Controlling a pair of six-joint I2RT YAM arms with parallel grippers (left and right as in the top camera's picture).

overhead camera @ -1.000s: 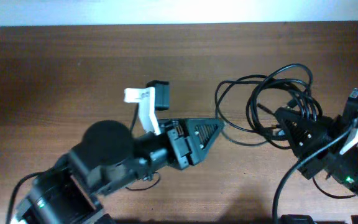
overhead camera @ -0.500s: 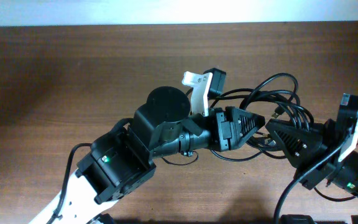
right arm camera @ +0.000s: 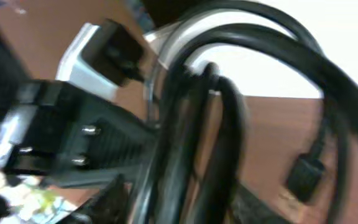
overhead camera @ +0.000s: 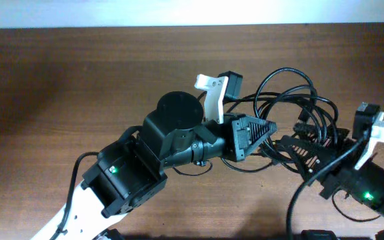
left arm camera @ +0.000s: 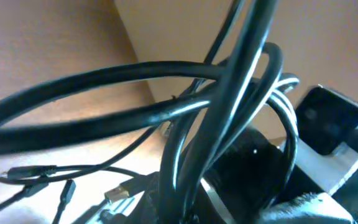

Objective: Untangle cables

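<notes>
The cables point(overhead camera: 292, 100) form a black tangle of loops right of the table's centre. My left gripper point(overhead camera: 267, 130) reaches in from the left and is shut on strands at the tangle's left side. In the left wrist view several thick strands point(left arm camera: 166, 112) rise from the jaws point(left arm camera: 185, 214), with a metal-tipped plug point(left arm camera: 118, 194) lying beside them. My right gripper point(overhead camera: 287, 148) faces it from the right, open, fingers apart around the tangle's lower strands. The right wrist view is blurred: cables point(right arm camera: 191, 124) run between the fingers point(right arm camera: 114, 196), and a black plug point(right arm camera: 303, 171) hangs to the right.
The brown wooden table point(overhead camera: 79, 80) ends at a white wall along the far edge. My left arm point(overhead camera: 139, 167) crosses the middle front. The right arm point(overhead camera: 372, 190) and its own thicker wire point(overhead camera: 305, 193) fill the front right corner.
The left gripper has closed on the cables. The right gripper, shut before, has opened and moved slightly left and toward the front. The cable loops have shifted and spread.
</notes>
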